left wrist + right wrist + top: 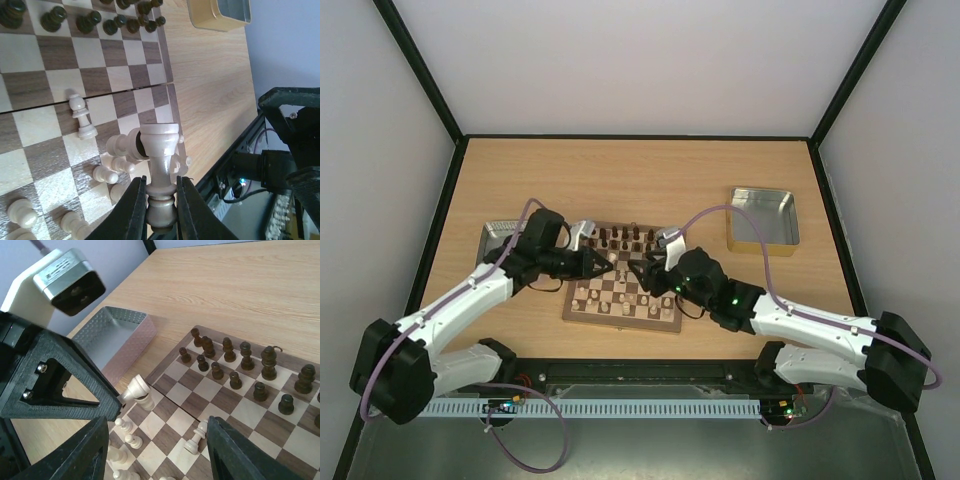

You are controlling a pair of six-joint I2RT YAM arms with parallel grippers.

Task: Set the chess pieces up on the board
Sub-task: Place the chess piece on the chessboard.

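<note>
The board [620, 326] lies in front of both arms. Several cream chess pieces [620, 300] stand on its near rows. My left gripper [595, 263] is shut on a cream chess piece with a flat top [160, 150] and holds it tilted above the board's left edge, over other cream pieces [117, 162]. The right wrist view shows that held piece [136, 390] too. My right gripper [160, 450] is open over the board [220, 390], with a lone cream pawn [196, 437] lying on its side, seen between its fingers. That pawn also shows in the left wrist view [80, 117].
Dark brown chessmen [625, 238] fill the board's far rows. A shiny metal tray [498, 238] sits left of the board, partly behind my left arm. A second metal tray [763, 220] sits at the right. Black-framed walls ring the table.
</note>
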